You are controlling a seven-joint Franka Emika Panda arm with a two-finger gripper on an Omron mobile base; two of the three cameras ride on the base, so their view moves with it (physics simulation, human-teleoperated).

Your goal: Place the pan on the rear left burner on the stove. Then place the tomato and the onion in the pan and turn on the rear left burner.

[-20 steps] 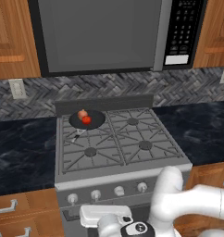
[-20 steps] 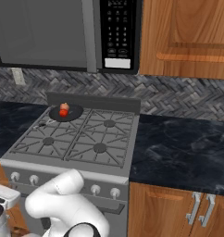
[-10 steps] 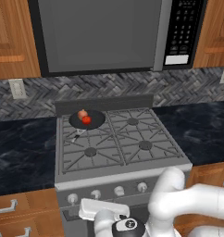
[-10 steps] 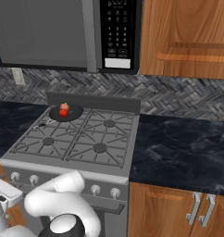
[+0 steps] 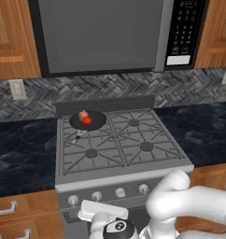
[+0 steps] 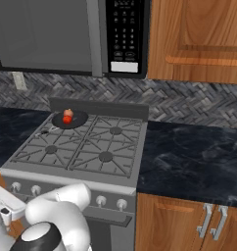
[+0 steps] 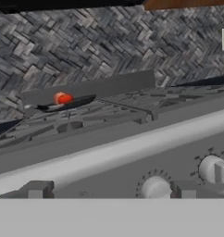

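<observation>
The black pan (image 5: pixel 94 122) sits on the stove (image 5: pixel 124 172) at the back left, covering the rear left burner. In it lie the red tomato (image 5: pixel 87 121) and, just behind it, the pale onion (image 5: pixel 83 115). From the right base view the pan (image 6: pixel 76 119) holds the tomato (image 6: pixel 66 119) and onion (image 6: pixel 68 113) too. My gripper (image 7: pixel 111 190) is open and empty, low in front of the stove's knob panel. Its fingertips (image 7: pixel 37 189) frame the front edge. The hand view looks across the grates at the tomato (image 7: pixel 64 98).
Several round silver knobs (image 5: pixel 97 196) line the stove front; two knobs (image 7: pixel 155 187) are close ahead of the hand. Dark stone counters (image 6: pixel 189 157) flank the stove. A microwave (image 5: pixel 101 35) hangs above it, with wooden drawers (image 5: pixel 12 210) below left.
The hand has crept slightly up and sideways in front of the knob panel. Pan, tomato and onion have not moved, and the jaws stay open.
</observation>
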